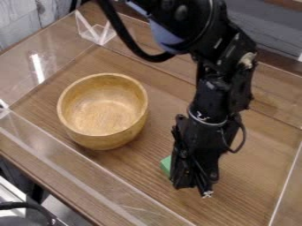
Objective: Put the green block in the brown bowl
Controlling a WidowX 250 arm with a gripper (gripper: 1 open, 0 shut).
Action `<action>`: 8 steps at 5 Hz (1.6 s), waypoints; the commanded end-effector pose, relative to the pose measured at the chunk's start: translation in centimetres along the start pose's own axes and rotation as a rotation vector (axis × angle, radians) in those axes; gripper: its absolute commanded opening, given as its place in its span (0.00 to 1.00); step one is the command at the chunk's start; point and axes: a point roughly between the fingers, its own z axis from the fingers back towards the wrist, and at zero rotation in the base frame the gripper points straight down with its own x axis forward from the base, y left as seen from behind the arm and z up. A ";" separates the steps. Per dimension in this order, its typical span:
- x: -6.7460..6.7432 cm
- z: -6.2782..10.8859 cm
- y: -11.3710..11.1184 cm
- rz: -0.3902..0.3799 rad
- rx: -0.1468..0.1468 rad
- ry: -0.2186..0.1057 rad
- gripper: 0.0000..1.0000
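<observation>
The brown bowl (101, 135) stands upright on the left half of the wooden table, with nothing inside it. To its right, my gripper (190, 179) points straight down onto the green block (168, 166). Only a small green corner of the block shows at the gripper's left side; the rest is hidden behind the fingers. The fingers are drawn in on the block, which still rests on the table. The black arm (218, 79) rises from there toward the top of the view.
Low clear plastic walls (71, 177) run around the wooden table. A small clear plastic stand (94, 26) sits at the back left corner. Bare table lies between the bowl and the gripper.
</observation>
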 end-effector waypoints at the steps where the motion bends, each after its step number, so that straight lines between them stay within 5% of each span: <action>1: 0.0 1.2 0.1 0.013 -0.010 -0.039 0.00; 4: -0.9 1.8 -0.2 0.092 -0.103 -0.035 0.00; 8: -0.9 2.4 -0.1 0.133 -0.151 -0.032 0.00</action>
